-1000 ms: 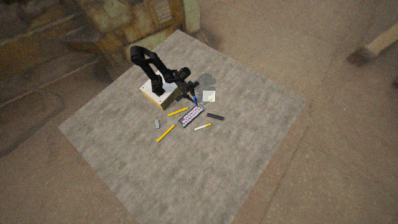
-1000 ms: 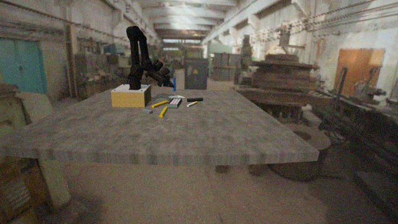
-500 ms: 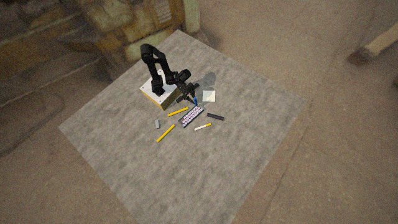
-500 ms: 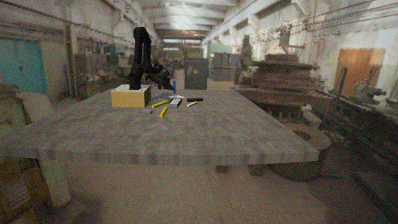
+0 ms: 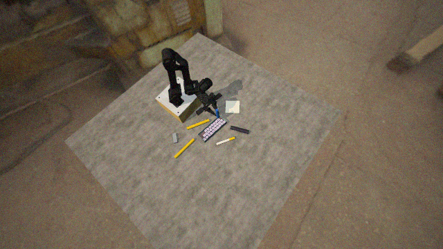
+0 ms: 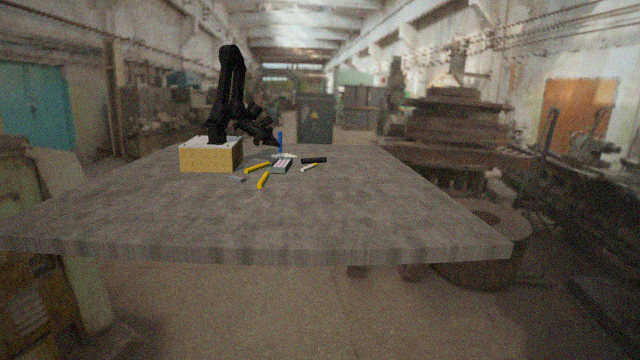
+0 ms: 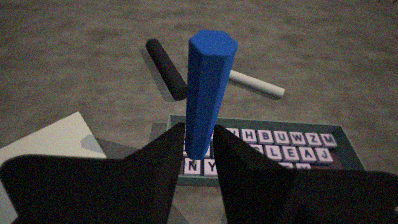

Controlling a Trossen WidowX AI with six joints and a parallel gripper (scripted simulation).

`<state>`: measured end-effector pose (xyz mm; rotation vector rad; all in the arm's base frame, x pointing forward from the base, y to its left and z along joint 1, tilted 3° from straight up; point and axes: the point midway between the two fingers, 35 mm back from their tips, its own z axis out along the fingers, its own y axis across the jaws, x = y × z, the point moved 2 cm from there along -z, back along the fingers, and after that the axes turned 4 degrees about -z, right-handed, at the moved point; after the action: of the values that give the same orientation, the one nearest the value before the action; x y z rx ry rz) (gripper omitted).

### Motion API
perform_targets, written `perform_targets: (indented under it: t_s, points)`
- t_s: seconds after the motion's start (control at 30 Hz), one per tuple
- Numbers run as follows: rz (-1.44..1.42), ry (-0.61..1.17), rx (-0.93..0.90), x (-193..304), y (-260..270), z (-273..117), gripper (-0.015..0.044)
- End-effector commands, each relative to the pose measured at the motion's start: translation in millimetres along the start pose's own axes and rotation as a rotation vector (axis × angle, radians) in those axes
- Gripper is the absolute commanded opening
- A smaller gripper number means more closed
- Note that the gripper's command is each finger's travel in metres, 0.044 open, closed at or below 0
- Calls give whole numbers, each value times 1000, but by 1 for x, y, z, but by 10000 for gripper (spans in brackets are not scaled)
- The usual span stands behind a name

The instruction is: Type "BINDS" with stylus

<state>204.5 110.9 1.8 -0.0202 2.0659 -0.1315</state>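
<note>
Walls: pale and worn, with cables strung along the right-hand wall
Doors: teal door at left, orange door at right
Floor: brown and dusty, with crack lines
Furniture: grey cabinet at the back, rusty machinery on the right
Ceiling: pale beams
Light: soft, brighter overhead, dim below the surface

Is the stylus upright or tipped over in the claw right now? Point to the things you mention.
Upright, or nearly so: the exterior view shows the blue stylus (image 5: 217,113) (image 6: 280,141) (image 7: 206,90) standing vertical, shut in the claw (image 5: 215,106) (image 6: 278,145) (image 7: 199,130).
</note>
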Motion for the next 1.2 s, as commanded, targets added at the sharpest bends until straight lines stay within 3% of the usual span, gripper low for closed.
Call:
perform_targets:
  t_s: [0.0,1.17]
  points:
    - [-2,0,-1,2,0,1,81]
    - [-2,0,0,8,0,5,81]
